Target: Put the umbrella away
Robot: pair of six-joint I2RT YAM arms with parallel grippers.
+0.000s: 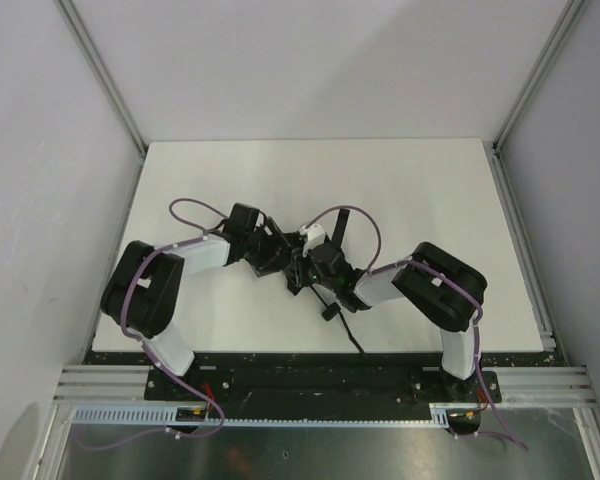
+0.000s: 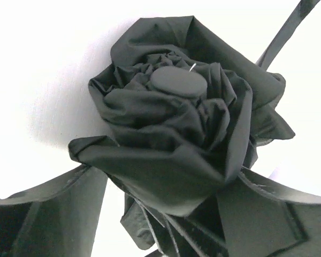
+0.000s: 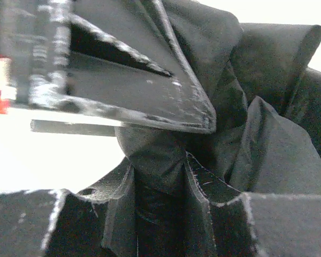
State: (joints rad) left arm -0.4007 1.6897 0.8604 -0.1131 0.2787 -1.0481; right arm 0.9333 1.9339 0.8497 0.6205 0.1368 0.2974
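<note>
**Top external: umbrella (image 1: pixel 300 270) gathered at the middle of the table (image 1: pixel 430 190)**

Left gripper (image 2: pixel 171 174) stands released, fingers wide either side of the cap end; right gripper (image 3: pixel 198 160) is clenched on bunched folds; better to hold that pinch firm while the left regrips lower; closure tab and cord are hard to make out.

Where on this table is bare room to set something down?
Bare: the far strip of the table below the back wall, both far corners. Crowded: the centre, where left gripper and right gripper meet on the umbrella, a cord trailing toward the near edge.
</note>
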